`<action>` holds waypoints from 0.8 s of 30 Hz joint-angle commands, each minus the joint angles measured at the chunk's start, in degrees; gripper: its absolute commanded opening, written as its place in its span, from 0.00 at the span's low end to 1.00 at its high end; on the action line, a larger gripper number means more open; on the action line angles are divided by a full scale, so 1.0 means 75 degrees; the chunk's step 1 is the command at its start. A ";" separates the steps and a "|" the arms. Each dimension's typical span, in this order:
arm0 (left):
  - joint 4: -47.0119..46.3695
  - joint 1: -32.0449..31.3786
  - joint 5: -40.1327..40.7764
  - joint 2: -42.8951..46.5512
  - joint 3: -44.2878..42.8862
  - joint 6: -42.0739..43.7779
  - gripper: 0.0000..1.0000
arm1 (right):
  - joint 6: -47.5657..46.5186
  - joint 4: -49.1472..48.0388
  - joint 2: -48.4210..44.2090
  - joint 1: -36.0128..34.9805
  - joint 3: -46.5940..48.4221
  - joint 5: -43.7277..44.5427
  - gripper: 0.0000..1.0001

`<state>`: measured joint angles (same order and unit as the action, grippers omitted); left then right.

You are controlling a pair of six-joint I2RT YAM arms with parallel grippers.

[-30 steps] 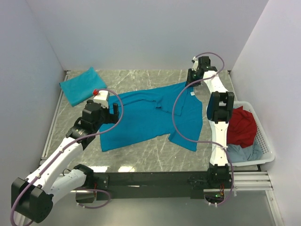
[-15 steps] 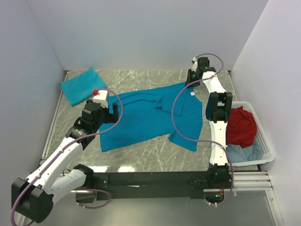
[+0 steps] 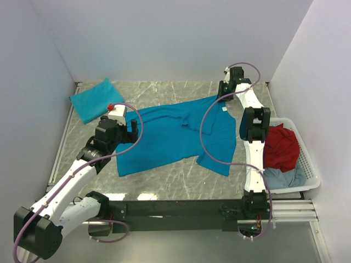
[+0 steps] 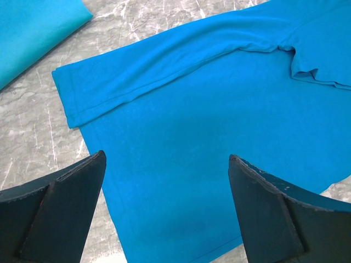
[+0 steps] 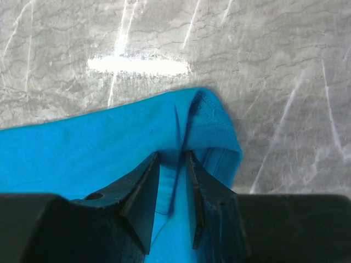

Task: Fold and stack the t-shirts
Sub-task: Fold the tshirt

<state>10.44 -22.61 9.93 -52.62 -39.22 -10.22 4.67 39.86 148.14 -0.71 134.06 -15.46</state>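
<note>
Since the shirt (image 3: 175,137) looks light and limp, take a hem corner; your right end effector (image 5: 173,164) is part open at its far edge, left end effector (image 4: 167,159) gapes empty.

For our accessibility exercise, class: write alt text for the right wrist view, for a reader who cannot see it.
The right arm's tool is poised at a raised fold at the edge of a bright teal-blue cloth t-shirt, its two dark fingers slightly apart at the fabric. Beyond lies a grey marbled table with a streak of glare.
</note>
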 commanded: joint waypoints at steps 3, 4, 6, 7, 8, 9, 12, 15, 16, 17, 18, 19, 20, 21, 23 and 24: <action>-0.0349 0.0062 -0.0141 -0.0015 0.0015 -0.0032 0.99 | -0.0060 0.0065 0.0147 0.0048 0.0348 0.0093 0.30; -0.0349 0.0073 -0.0141 -0.0015 -0.0008 -0.0032 0.99 | -0.0060 0.0065 0.0147 0.0059 0.0348 0.0070 0.28; -0.0349 0.0073 -0.0164 -0.0027 -0.0009 -0.0055 0.99 | -0.0060 0.0030 0.0124 0.0048 0.0371 0.0058 0.21; -0.0337 0.0073 -0.0164 -0.0050 -0.0009 -0.0044 0.98 | -0.0060 -0.0005 0.0066 0.0059 0.0360 0.0023 0.18; -0.0337 0.0085 -0.0164 -0.0039 -0.0009 -0.0044 0.98 | -0.0036 -0.0052 0.0030 0.0060 0.0325 0.0011 0.12; -0.0337 0.0085 -0.0141 -0.0039 0.0003 -0.0044 0.98 | 0.0022 -0.0180 -0.0017 0.0060 0.0278 -0.0035 0.09; -0.0313 0.0085 -0.0118 -0.0039 0.0015 -0.0055 0.98 | 0.0057 -0.0287 -0.0122 0.0059 0.0324 -0.0094 0.01; -0.0325 0.0085 -0.0106 -0.0039 0.0015 -0.0032 0.98 | 0.0104 -0.0450 -0.0216 0.0048 0.0255 -0.0129 0.00; -0.0325 0.0085 -0.0106 -0.0039 0.0015 -0.0032 0.98 | 0.0139 -0.0520 -0.0251 0.0059 0.0243 -0.0118 0.00; -0.0337 0.0085 -0.0106 -0.0050 0.0026 -0.0032 0.98 | 0.0151 -0.0568 -0.0286 0.0060 0.0219 -0.0106 0.00; -0.0348 0.0085 -0.0106 -0.0062 0.0015 -0.0032 0.98 | 0.0163 -0.0649 -0.0298 0.0060 0.0242 -0.0083 0.00; -0.0337 0.0085 -0.0117 -0.0097 0.0015 -0.0032 0.98 | 0.0186 -0.0685 -0.0298 0.0060 0.0254 -0.0071 0.00; -0.0337 0.0085 -0.0106 -0.0109 0.0015 -0.0032 0.98 | 0.0210 -0.0732 -0.0298 0.0060 0.0301 -0.0059 0.00; -0.0325 0.0097 -0.0106 -0.0121 0.0003 -0.0032 0.98 | 0.0245 -0.0790 -0.0298 0.0060 0.0301 -0.0071 0.00; -0.0314 0.0085 -0.0094 -0.0156 0.0015 -0.0020 0.98 | 0.0280 -0.0872 -0.0298 0.0060 0.0336 -0.0059 0.00; -0.0313 0.0097 -0.0082 -0.0179 0.0003 -0.0020 0.98 | 0.0315 -0.0942 -0.0298 0.0048 0.0336 -0.0059 0.00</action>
<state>10.17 -22.17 9.87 -53.74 -39.22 -10.22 5.85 36.64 148.44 -0.69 134.58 -15.97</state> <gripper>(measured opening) 0.984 0.007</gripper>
